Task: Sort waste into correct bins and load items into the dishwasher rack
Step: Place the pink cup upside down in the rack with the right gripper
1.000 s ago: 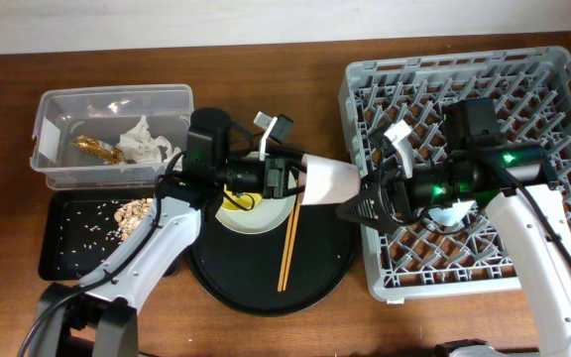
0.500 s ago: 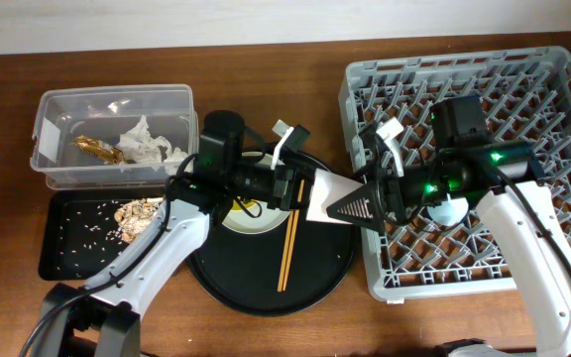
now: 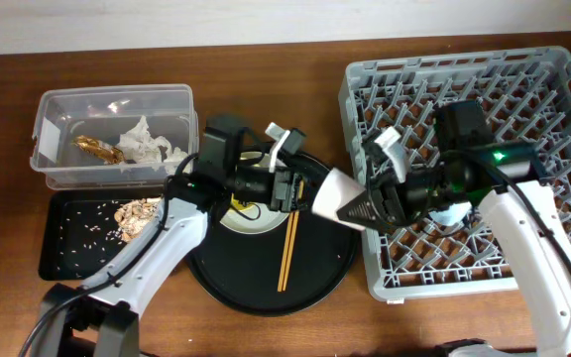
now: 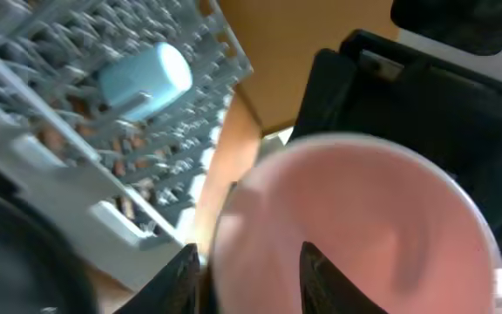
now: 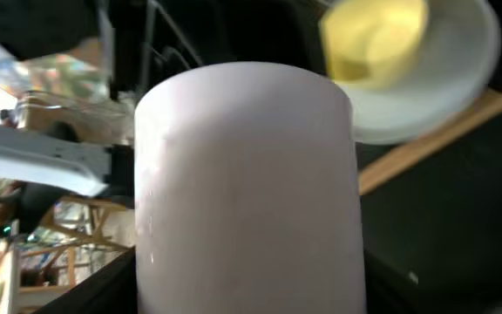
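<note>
— What lies nearest the front of the brown wooden worktop (image 3: 266,74)?

— A large round black tray (image 3: 221,283). Thin wooden chopsticks (image 3: 287,250) lie on it side by side, pointing away from the front edge. Behind them on the same tray sits a pale grey-green round plate (image 3: 262,220) with a small yellow bowl (image 5: 375,39) on it. The left arm crosses above both, so the overhead view shows only a sliver of the bowl.

— And the pale pink cup (image 3: 337,194)?

— In the air, lying on its side above the tray's right edge, just short of the rack. Its mouth faces the left end effector (image 3: 303,190); its narrow end goes into the right end effector (image 3: 367,206). The right one is clenched on it: dark fingers press both flanks, and the cup fills that wrist's view. The left one's fingers straddle the rim and are opening to release it.

— Further back?

— On the left is a shallow black rectangular tray (image 3: 67,256) with brownish crumbly food scraps (image 3: 135,213). Just behind it, a clear plastic rectangular tub (image 3: 53,167) holds crumpled white paper wads (image 3: 145,141) and a shiny gold-brown wrapper (image 3: 97,149). On the right stands the large square grey plastic rack (image 3: 523,69) with upright pegs. A light-blue cup (image 4: 145,78) lies on its side among them, half hidden overhead by the right arm.
</note>
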Controlling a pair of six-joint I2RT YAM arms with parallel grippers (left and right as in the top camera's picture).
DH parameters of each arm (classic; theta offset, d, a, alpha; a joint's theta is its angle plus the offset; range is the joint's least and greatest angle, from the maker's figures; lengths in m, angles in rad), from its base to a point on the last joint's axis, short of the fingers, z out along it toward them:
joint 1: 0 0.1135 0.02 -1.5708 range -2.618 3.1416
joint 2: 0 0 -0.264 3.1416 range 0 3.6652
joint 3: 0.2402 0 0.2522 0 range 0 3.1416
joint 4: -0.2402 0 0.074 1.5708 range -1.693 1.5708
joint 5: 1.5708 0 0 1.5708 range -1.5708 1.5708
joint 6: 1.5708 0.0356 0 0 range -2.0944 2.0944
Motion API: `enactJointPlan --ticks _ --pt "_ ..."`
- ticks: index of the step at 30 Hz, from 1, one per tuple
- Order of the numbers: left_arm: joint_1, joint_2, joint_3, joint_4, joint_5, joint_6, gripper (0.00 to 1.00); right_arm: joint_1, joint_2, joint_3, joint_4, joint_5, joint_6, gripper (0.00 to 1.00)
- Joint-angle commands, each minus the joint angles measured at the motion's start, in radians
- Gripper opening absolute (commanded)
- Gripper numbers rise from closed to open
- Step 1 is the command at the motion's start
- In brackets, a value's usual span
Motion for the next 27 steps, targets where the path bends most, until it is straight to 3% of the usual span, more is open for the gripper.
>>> enactJointPlan --ticks 1,4,7,10,13,25,27 --pt "0.105 -0.031 0.008 -0.214 -0.18 0.234 0.37 -0.094 0.004 0.05 -0.067 0.149 0.033 0.66" --pt "0.188 -0.126 0.008 -0.506 -0.455 0.401 0.37 -0.17 0.004 0.17 -0.153 0.482 0.271 0.66" --pt "0.206 -0.269 0.008 -0.654 -0.651 0.424 0.36 -0.171 0.04 0.318 -0.258 0.707 0.457 0.64" --pt "0.206 -0.34 0.008 -0.671 -0.665 0.423 0.36 -0.171 0.277 0.632 -0.454 0.768 0.478 0.64" --pt "0.206 -0.34 0.008 -0.697 -0.665 0.423 0.36 -0.214 0.5 0.82 -0.453 0.772 0.519 0.62" --pt "0.206 -0.34 0.008 -0.697 -0.665 0.423 0.36 -0.266 0.732 0.819 -0.404 0.84 0.499 0.63" --pt "0.206 -0.34 0.008 -0.697 -0.665 0.423 0.36 -0.266 0.75 0.819 -0.369 0.84 0.499 0.94"
